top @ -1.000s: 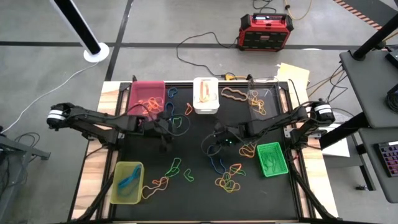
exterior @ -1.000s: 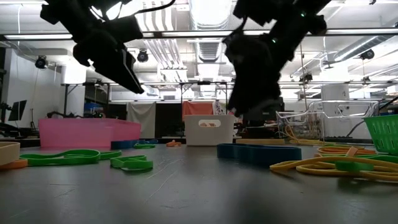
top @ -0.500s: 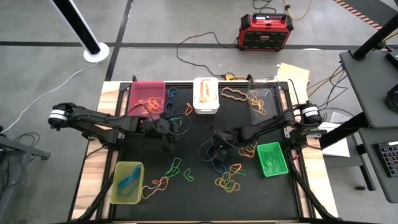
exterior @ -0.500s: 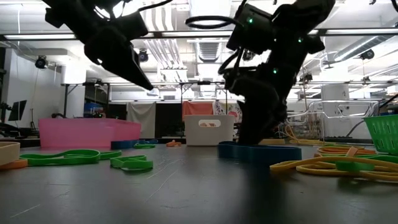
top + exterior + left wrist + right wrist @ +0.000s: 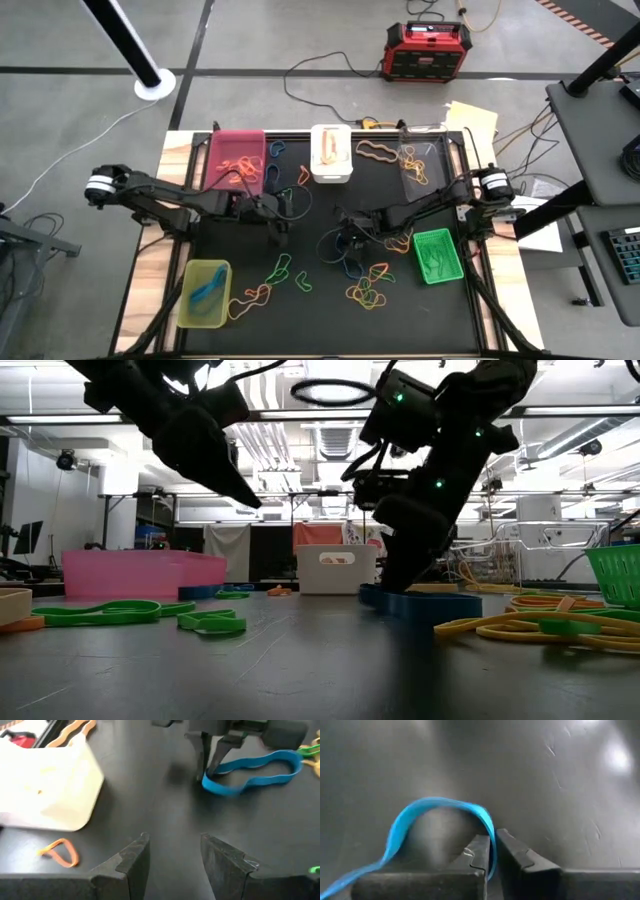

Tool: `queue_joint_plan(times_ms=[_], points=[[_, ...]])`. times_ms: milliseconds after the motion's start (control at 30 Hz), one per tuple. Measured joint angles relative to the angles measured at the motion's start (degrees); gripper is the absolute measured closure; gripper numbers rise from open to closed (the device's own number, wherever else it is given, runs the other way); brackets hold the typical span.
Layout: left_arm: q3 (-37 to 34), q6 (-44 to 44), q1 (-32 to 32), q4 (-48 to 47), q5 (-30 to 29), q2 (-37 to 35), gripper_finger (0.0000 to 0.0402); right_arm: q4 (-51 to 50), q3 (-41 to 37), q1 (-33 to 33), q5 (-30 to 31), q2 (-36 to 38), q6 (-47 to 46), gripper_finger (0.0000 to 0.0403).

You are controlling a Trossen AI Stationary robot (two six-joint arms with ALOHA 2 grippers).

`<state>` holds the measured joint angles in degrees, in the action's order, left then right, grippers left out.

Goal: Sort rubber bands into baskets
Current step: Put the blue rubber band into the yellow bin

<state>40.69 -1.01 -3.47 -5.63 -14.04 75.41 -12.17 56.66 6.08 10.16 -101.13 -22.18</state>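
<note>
Right gripper pinching a blue band at the mat's centre

On the black mat (image 5: 320, 300), the right gripper (image 5: 352, 238) has its fingers closed on one edge of the blue rubber band (image 5: 420, 827); so thin a hold could slip on lifting, or the band could snag neighbouring bands (image 5: 365, 290). The left gripper (image 5: 172, 862) hovers nearby, fingers apart, empty.

Both arms reach toward the mat's middle, rubber bands (image 5: 365, 291) scattered between five baskets (image 5: 204, 293).

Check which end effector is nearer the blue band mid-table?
Right. The right end effector is pinching the blue band; the left end effector is open, apart from it.
</note>
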Motion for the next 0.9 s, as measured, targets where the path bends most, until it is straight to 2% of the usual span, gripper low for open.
queue_joint_plan(times_ms=[133,267,367,567,900], points=[[0.0,-0.1,-1.2,3.6,5.8,1.5,0.0245,5.4,-0.1,1.8,2.9,2.2,6.2,0.0392],[0.0,0.0,-2.4,7.8,10.0,3.5,0.0245,15.3,0.0,3.7,5.1,2.6,15.4,0.0393],[0.0,0.0,-3.1,11.0,10.5,5.3,0.0245,22.3,0.0,4.8,6.6,2.6,21.5,0.0393],[0.0,0.0,-3.9,15.8,10.6,8.1,0.0244,29.5,0.0,5.0,8.0,2.7,27.9,0.0393],[0.0,-1.0,-3.9,17.6,10.6,9.7,0.0244,31.5,0.3,5.1,14.4,2.7,32.0,0.0393]])
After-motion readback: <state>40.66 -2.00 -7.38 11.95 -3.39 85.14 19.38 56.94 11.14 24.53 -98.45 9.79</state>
